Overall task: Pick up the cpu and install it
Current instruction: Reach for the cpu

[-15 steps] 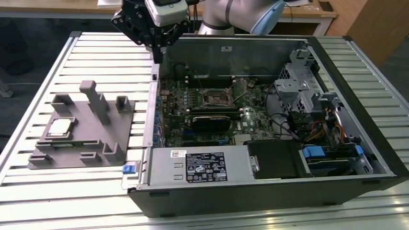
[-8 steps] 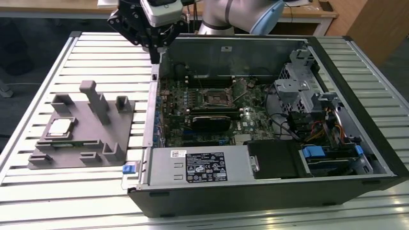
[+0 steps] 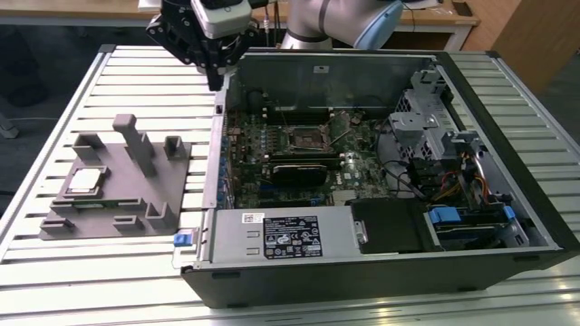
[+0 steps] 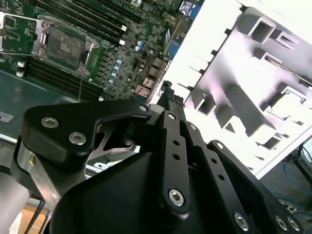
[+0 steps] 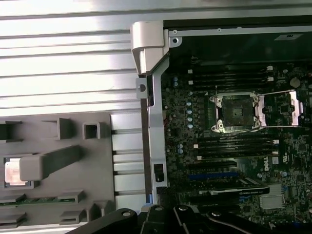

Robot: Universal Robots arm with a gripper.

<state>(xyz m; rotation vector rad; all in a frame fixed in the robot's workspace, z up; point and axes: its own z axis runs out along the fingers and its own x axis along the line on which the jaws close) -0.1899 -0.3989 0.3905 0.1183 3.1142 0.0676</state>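
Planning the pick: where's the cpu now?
The cpu sits in a recess of the grey tray, at the exterior view's left, outside the open computer case.

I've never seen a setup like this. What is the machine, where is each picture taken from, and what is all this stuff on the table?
It is one robot arm ending in a black pincer. The exterior view comes from a camera standing off the arm. Both wrist views come from cameras riding on the arm, so parts of the pincer show in them. On the slatted metal table lie an opened computer case and a grey tray. The cpu, a small silvery square, sits in the tray. The socket on the green board inside the case stands open, with no chip in it. The pincer hangs over the case's edge nearest the tray, shut and holding nothing.
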